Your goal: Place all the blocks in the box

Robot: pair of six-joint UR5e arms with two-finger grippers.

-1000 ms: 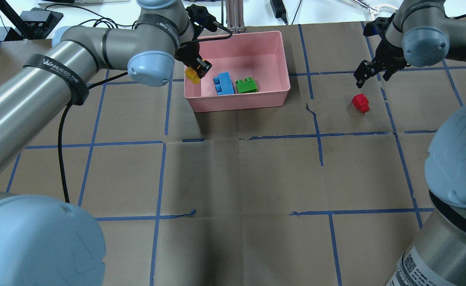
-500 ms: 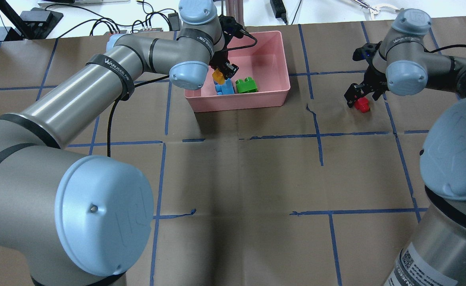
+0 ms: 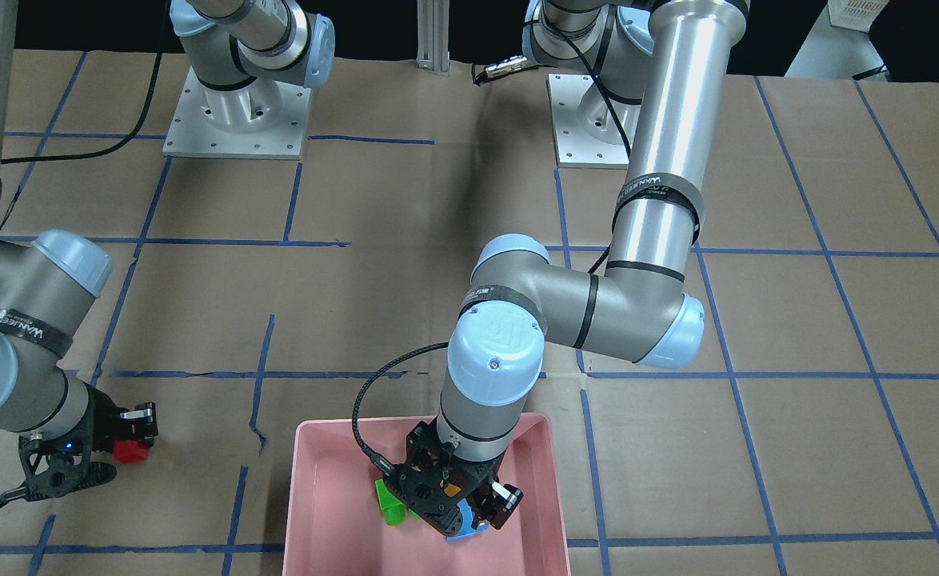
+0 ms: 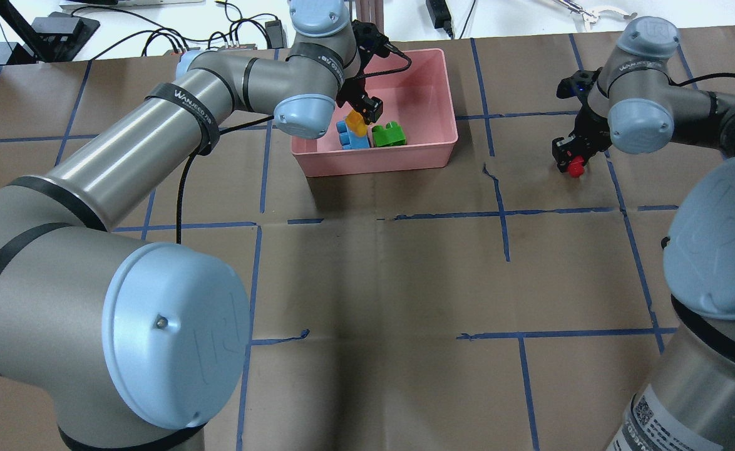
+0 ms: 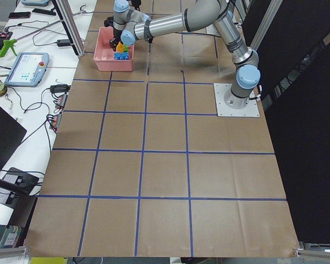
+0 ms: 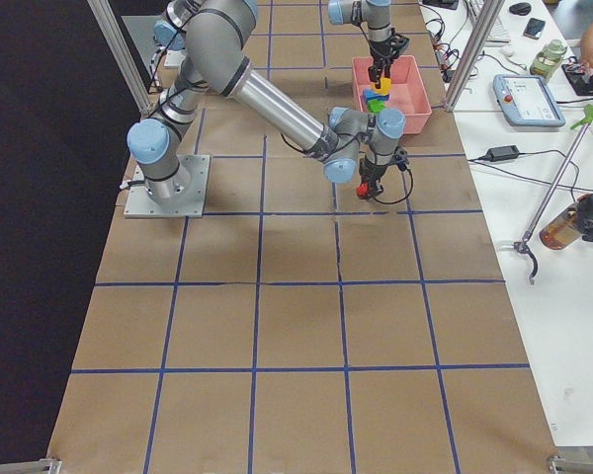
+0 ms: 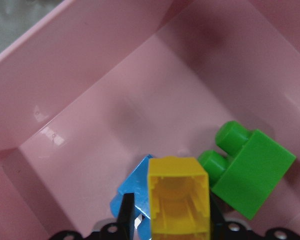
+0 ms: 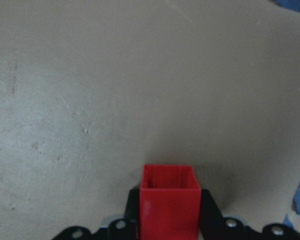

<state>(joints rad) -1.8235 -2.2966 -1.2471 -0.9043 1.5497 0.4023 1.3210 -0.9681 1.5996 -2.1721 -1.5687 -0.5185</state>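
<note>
Left hand (image 4: 362, 118) releases yellow block (image 7: 178, 195) above box (image 4: 380, 160); right hand (image 4: 569, 158) closes on red block (image 8: 168, 200).

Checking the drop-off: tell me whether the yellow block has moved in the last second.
Yes. Overhead, the yellow block shifted right, from the left wall of the box to above the blue block.

Left arm (image 4: 154, 125) stretched far forward, gripper (image 7: 179, 227) pointing down, releasing yellow block (image 7: 179, 197). Right arm (image 4: 640, 119) elbow-bent, gripper (image 8: 169, 225) pointing down, closing on red block (image 8: 169, 197).
</note>
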